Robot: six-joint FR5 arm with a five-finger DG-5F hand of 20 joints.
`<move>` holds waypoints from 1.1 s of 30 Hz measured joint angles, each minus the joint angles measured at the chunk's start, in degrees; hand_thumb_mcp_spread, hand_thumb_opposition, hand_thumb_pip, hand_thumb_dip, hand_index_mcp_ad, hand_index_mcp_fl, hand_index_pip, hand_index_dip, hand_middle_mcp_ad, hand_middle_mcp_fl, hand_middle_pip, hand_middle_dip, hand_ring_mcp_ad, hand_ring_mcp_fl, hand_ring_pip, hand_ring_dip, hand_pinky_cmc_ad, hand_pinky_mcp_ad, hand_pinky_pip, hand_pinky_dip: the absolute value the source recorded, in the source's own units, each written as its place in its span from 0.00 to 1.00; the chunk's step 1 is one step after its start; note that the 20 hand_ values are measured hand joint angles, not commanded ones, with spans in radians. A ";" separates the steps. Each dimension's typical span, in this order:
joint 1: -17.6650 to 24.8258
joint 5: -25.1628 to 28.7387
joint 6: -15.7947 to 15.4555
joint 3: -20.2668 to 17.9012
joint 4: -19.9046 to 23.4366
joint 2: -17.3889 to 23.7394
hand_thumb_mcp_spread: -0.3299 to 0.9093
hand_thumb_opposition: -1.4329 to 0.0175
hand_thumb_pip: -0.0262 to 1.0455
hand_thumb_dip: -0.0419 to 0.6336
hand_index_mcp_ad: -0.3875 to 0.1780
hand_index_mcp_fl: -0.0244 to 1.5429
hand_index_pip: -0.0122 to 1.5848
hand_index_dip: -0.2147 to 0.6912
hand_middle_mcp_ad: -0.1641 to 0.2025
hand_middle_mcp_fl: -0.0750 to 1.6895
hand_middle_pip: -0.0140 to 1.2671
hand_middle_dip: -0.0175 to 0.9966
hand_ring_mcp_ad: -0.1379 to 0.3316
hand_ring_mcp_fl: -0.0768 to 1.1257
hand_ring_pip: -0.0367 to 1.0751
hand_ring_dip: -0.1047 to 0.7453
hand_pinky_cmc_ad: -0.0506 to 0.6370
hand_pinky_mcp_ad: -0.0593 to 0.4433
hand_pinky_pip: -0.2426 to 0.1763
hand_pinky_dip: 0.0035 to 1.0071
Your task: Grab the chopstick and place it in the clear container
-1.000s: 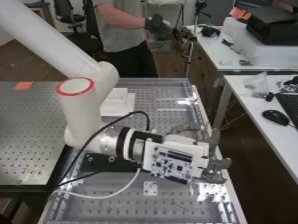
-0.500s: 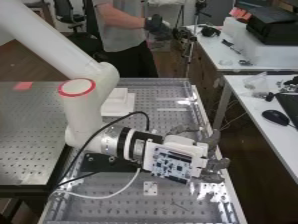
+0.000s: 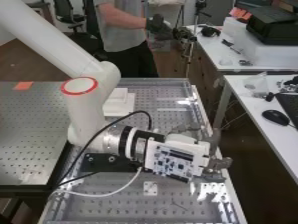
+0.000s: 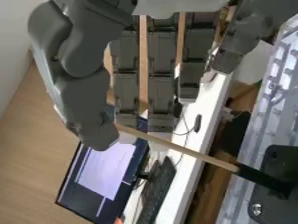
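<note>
While the white arm is bending down over the bench, the hand is lying nearly level, its fingers pointing toward the long edge. Its thumb is pinching the chopstick against the fingertips, the dark end slanting away from them.

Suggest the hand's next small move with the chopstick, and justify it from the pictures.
Probably a slight lift with a firm pinch: the thumb and fingers seem to have the chopstick near its wooden end, while its dark end overlaps the black plate, contact unclear.
</note>
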 joint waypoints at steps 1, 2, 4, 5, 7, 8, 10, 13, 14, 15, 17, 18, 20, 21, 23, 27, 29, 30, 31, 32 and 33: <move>0.02 0.15 -0.03 0.00 0.10 0.00 0.73 0.38 0.50 0.57 0.54 0.64 0.31 0.55 0.63 0.56 0.33 0.63 0.47 0.46 0.11 0.51 0.59 0.52 0.57 0.18; 0.05 0.27 -0.15 0.00 0.35 -0.01 0.75 0.35 0.49 0.54 0.52 0.70 0.36 0.58 0.62 0.57 0.33 0.63 0.47 0.47 0.11 0.51 0.59 0.52 0.57 0.18; 0.08 0.41 -0.39 0.06 0.35 -0.03 0.76 0.34 0.46 0.53 0.51 0.71 0.37 0.58 0.63 0.61 0.33 0.63 0.47 0.51 0.13 0.51 0.60 0.55 0.59 0.17; 0.07 0.52 -0.46 0.17 0.07 -0.05 0.77 0.32 0.46 0.54 0.51 0.71 0.37 0.59 0.63 0.61 0.34 0.63 0.47 0.51 0.12 0.51 0.61 0.55 0.61 0.18; 0.02 0.50 -0.41 0.36 -0.37 -0.11 0.77 0.31 0.43 0.52 0.50 0.71 0.37 0.60 0.63 0.62 0.34 0.63 0.48 0.53 0.12 0.51 0.63 0.55 0.61 0.18; -0.03 0.43 -0.40 0.52 -0.62 -0.15 0.78 0.31 0.43 0.52 0.50 0.71 0.37 0.62 0.64 0.62 0.34 0.63 0.48 0.53 0.12 0.51 0.65 0.55 0.61 0.17; -0.07 0.50 -0.55 0.65 -0.80 -0.21 0.78 0.27 0.41 0.49 0.45 0.72 0.35 0.64 0.63 0.64 0.34 0.63 0.47 0.53 0.12 0.51 0.64 0.58 0.64 0.18; -0.14 0.51 -0.73 0.74 -0.86 -0.31 0.78 0.27 0.42 0.49 0.43 0.73 0.32 0.66 0.62 0.63 0.34 0.63 0.47 0.53 0.12 0.51 0.66 0.58 0.64 0.18; -0.16 0.48 -0.74 0.79 -0.98 -0.38 0.78 0.27 0.42 0.49 0.43 0.73 0.32 0.66 0.62 0.63 0.34 0.63 0.47 0.53 0.12 0.51 0.67 0.57 0.65 0.18; -0.19 0.49 -0.71 0.83 -1.04 -0.42 0.78 0.29 0.42 0.50 0.43 0.70 0.30 0.66 0.63 0.63 0.34 0.63 0.47 0.53 0.12 0.51 0.66 0.58 0.64 0.18; -0.25 0.17 -0.68 0.92 -1.14 -0.48 0.77 0.32 0.44 0.50 0.43 0.64 0.25 0.66 0.62 0.62 0.34 0.63 0.48 0.53 0.12 0.51 0.66 0.58 0.65 0.18; -0.29 -0.07 -0.72 0.98 -1.27 -0.50 0.76 0.33 0.47 0.49 0.43 0.62 0.23 0.66 0.62 0.62 0.34 0.63 0.47 0.53 0.12 0.51 0.66 0.58 0.65 0.18; -0.33 -0.33 -0.75 1.00 -1.29 -0.51 0.74 0.34 0.49 0.50 0.44 0.60 0.21 0.66 0.63 0.60 0.33 0.63 0.47 0.51 0.12 0.51 0.66 0.58 0.65 0.18; -0.32 -0.33 -0.73 1.00 -1.22 -0.51 0.72 0.35 0.49 0.50 0.44 0.58 0.18 0.66 0.63 0.58 0.31 0.63 0.47 0.48 0.13 0.51 0.66 0.57 0.65 0.18; -0.32 -0.15 -0.71 0.99 -1.04 -0.51 0.71 0.37 0.50 0.50 0.44 0.57 0.16 0.65 0.63 0.57 0.30 0.63 0.46 0.46 0.11 0.51 0.65 0.57 0.64 0.18; -0.27 0.08 -0.78 0.76 -0.50 -0.43 0.70 0.38 0.52 0.50 0.43 0.56 0.15 0.63 0.62 0.57 0.29 0.63 0.48 0.46 0.11 0.51 0.65 0.58 0.64 0.18; -0.25 0.22 -0.77 0.65 -0.39 -0.37 0.70 0.38 0.52 0.50 0.43 0.56 0.15 0.64 0.62 0.57 0.29 0.63 0.48 0.46 0.11 0.51 0.66 0.58 0.64 0.18; -0.24 0.27 -0.71 0.59 -0.36 -0.35 0.70 0.38 0.52 0.50 0.43 0.56 0.15 0.62 0.62 0.57 0.29 0.63 0.48 0.46 0.11 0.51 0.65 0.58 0.64 0.18; -0.23 0.31 -0.69 0.54 -0.34 -0.32 0.70 0.38 0.52 0.50 0.43 0.56 0.15 0.62 0.62 0.57 0.29 0.63 0.48 0.46 0.11 0.51 0.66 0.57 0.64 0.18; -0.21 0.43 -0.69 0.46 -0.30 -0.29 0.70 0.38 0.52 0.50 0.43 0.56 0.15 0.62 0.62 0.57 0.29 0.63 0.47 0.46 0.11 0.51 0.66 0.58 0.65 0.18; -0.22 0.52 -0.73 0.40 -0.27 -0.26 0.70 0.39 0.52 0.50 0.44 0.57 0.15 0.62 0.62 0.57 0.29 0.63 0.48 0.46 0.11 0.51 0.66 0.58 0.64 0.18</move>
